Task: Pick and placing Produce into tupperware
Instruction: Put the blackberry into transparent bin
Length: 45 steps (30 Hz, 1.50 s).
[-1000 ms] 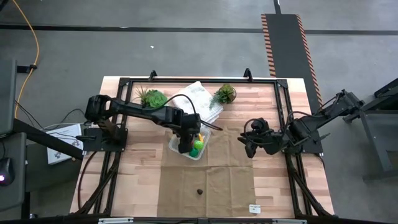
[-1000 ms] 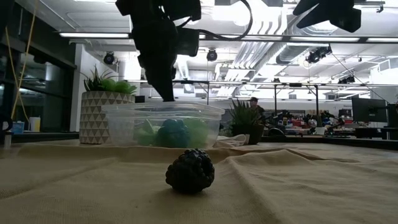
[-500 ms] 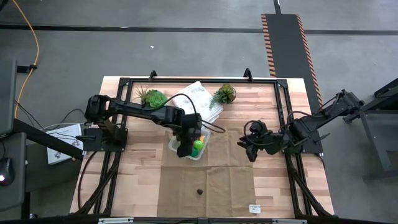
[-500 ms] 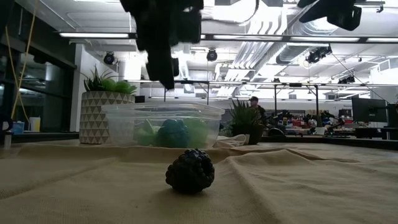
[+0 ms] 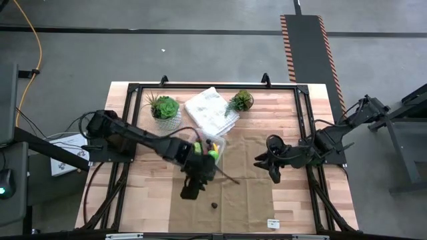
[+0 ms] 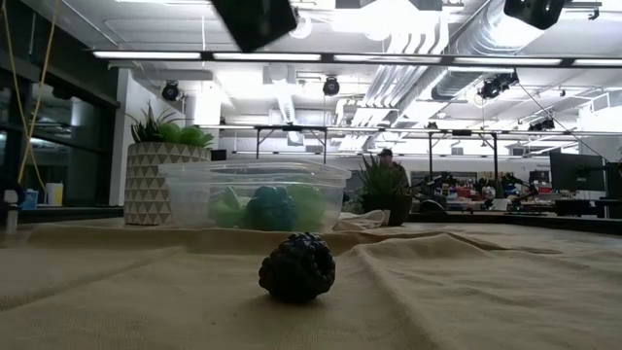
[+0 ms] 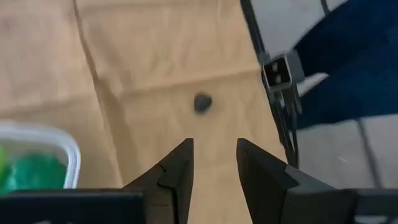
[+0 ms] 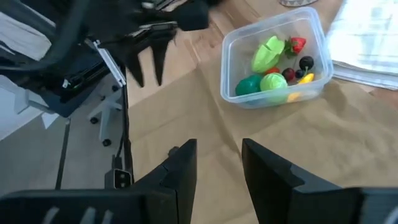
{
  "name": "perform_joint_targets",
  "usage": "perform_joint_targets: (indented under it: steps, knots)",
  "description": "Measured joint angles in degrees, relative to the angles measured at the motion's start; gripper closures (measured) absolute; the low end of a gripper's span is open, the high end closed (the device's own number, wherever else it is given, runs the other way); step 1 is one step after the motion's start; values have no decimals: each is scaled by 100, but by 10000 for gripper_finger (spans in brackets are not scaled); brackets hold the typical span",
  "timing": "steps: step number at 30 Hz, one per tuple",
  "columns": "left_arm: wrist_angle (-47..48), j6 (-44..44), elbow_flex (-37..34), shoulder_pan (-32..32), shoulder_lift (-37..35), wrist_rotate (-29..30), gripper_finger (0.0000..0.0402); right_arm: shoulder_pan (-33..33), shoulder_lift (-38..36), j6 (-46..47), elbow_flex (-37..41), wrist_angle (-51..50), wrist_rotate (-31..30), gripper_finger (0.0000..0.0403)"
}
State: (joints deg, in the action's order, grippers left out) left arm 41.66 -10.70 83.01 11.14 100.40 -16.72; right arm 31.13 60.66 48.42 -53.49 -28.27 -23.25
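Observation:
The clear square tupperware (image 5: 211,151) sits on the tan cloth and holds green, red, dark and yellow-orange produce (image 8: 271,60). One dark brown bumpy piece of produce (image 5: 214,205) lies alone on the cloth nearer the near edge, and the low view shows it close up (image 6: 296,265). My left gripper (image 5: 190,190) hangs open above the cloth, left of that piece and on the near side of the tupperware; its wrist view shows the piece (image 7: 202,102) ahead of the fingers. My right gripper (image 5: 270,165) is open and waits to the right of the tupperware.
Along the far edge stand two potted plants (image 5: 165,107) (image 5: 241,101) with a white wrinkly cloth (image 5: 212,110) between them. The tan cloth (image 5: 233,190) has creases. A small white label (image 5: 273,223) lies near the near edge. A dark frame rims the table.
My left gripper has risen out of the tupperware and swung toward the near edge, ending above the cloth beside the dark brown piece. In the low view it has left the container and moved up out of sight. The produce and tupperware have stayed put.

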Motion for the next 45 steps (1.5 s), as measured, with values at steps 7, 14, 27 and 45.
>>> perform_joint_targets:
  steps: [7,14,27,45]
  knots:
    - [-1040,-4,86,740,-2,1155,254,55,0,-37,0,-9,8,284]
    - [-1232,-131,91,1003,47,1934,200,55,0,-88,0,-186,18,284]
    - [-115,453,1891,1036,1394,1698,226,162,-268,54,-6,-521,-45,284]
    - [340,854,2019,1119,2421,1439,229,534,-973,317,-4,-1162,-597,284]
